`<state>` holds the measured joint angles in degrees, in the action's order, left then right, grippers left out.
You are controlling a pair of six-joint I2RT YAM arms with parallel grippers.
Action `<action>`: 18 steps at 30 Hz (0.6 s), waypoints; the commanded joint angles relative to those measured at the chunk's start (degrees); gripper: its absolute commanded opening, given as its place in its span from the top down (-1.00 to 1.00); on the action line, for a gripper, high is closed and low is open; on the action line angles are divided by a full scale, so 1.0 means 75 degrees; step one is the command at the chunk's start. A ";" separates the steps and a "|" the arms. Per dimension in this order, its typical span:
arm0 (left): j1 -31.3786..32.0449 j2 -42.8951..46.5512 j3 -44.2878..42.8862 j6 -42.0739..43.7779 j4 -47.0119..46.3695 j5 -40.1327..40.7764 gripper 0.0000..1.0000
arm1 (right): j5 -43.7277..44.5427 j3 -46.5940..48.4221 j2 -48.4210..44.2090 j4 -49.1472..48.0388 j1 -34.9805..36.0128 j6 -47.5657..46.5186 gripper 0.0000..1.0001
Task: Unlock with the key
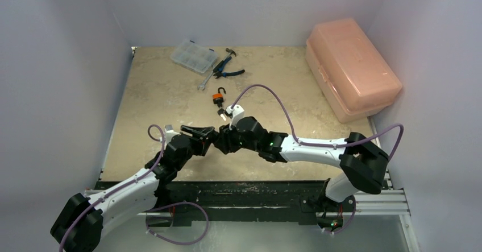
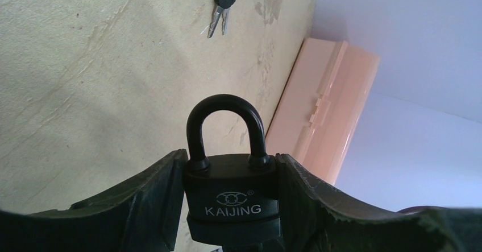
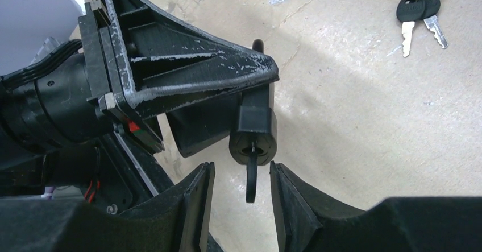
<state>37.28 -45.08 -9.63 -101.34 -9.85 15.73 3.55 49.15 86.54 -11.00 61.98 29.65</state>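
Left hand (image 2: 230, 158) clamps padlock (image 2: 230, 201) | right hand (image 3: 241, 169) part-open astride inserted key (image 3: 250, 181), seemingly untouched | overhead hides key

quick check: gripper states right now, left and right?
Left gripper: closed, holding the black KAIJING padlock by its body.
Right gripper: open, fingers on either side of the black key in the padlock's keyhole, not gripping it.

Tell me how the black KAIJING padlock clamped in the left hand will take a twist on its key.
The black KAIJING padlock looks rigid and probably heavy for its size. The left hand pinches only its smooth narrow sides, so it may swivel. The black-headed key seems thin; twist gently.
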 commanded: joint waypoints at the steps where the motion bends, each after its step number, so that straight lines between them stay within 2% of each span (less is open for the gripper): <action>1: 0.0031 0.0121 -0.0293 0.0012 -0.1037 -0.0080 1.00 | 0.0311 0.0440 0.0224 -0.0105 -0.0019 -0.0191 0.09; 3: 0.0024 0.0148 -0.0278 0.0012 -0.1020 -0.0081 1.00 | 0.0351 0.0463 0.0287 -0.0103 -0.0035 -0.0203 0.17; 7: 0.0034 0.0186 -0.0252 0.0012 -0.0973 -0.0058 1.00 | 0.0359 0.0484 0.0332 -0.0060 -0.0049 -0.0203 0.52; 9: 0.0028 0.0189 -0.0240 0.0007 -0.0972 -0.0038 1.00 | 0.0359 0.0487 0.0321 -0.0031 -0.0049 -0.0203 0.59; 11: 0.0025 0.0186 -0.0246 0.0022 -0.0972 -0.0026 1.00 | 0.0341 0.0467 0.0299 0.0006 -0.0057 -0.0203 0.55; 15: 0.0025 0.0198 -0.0222 0.0024 -0.0963 0.0011 1.00 | 0.0353 0.0456 0.0131 0.0132 -0.0060 -0.0238 0.13; 18: 0.0033 0.0210 -0.0218 0.0024 -0.0960 0.0024 1.00 | 0.0430 0.0455 -0.0090 0.0299 -0.0069 -0.0250 0.14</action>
<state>37.28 -44.99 -9.63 -101.23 -9.85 15.38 5.06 50.57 89.45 -9.85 61.80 28.58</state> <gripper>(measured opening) 0.578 0.441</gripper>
